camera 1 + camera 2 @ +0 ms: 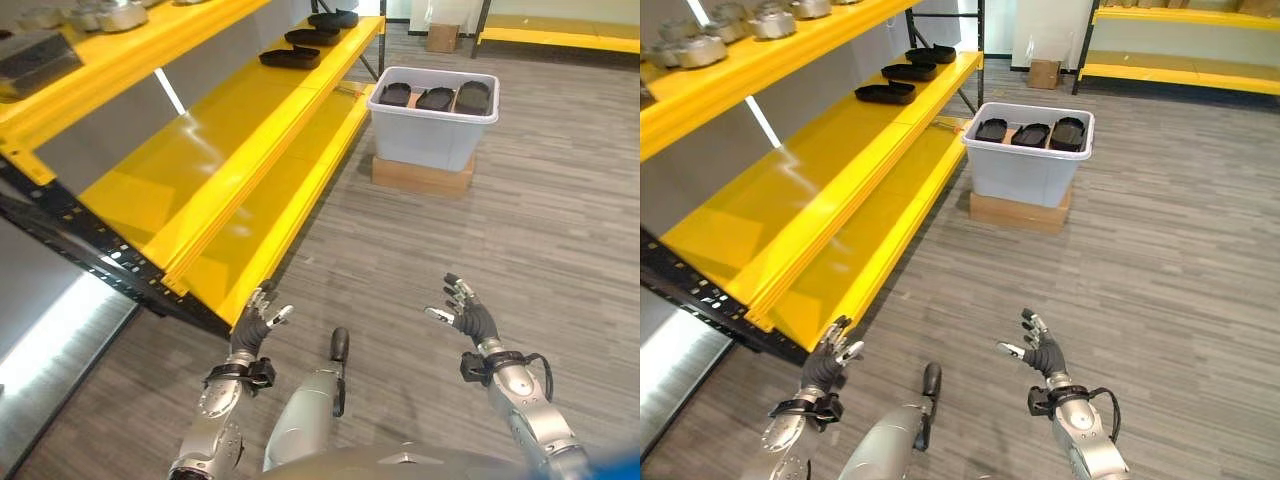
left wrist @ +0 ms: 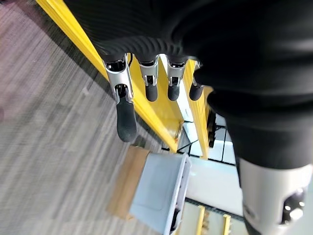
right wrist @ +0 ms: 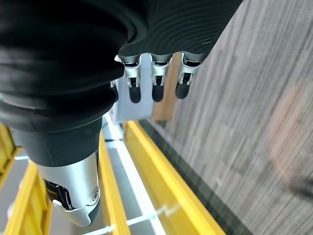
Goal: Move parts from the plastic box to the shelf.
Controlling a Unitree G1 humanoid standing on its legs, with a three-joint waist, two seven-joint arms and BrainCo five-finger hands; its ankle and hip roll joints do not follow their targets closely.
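Observation:
A pale grey plastic box (image 1: 432, 130) stands on a low wooden block (image 1: 422, 176) on the floor ahead, with three black parts (image 1: 436, 98) lying side by side in it. Three more black parts (image 1: 290, 58) rest on the yellow shelf (image 1: 215, 130) at its far end. My left hand (image 1: 252, 328) hangs open near the shelf's front corner, holding nothing. My right hand (image 1: 467, 312) is raised over the bare floor, fingers relaxed and empty. Both hands are far short of the box. In the left wrist view the box (image 2: 159, 191) shows past the fingers (image 2: 125, 115).
An upper yellow shelf (image 1: 120, 50) carries grey metal parts (image 1: 105, 14) and a dark tray (image 1: 35, 58). A lower yellow shelf (image 1: 290, 210) juts out toward the floor. A cardboard box (image 1: 442, 38) and another yellow rack (image 1: 560, 38) stand at the back. Grey wood-pattern floor (image 1: 520, 250) lies between me and the box.

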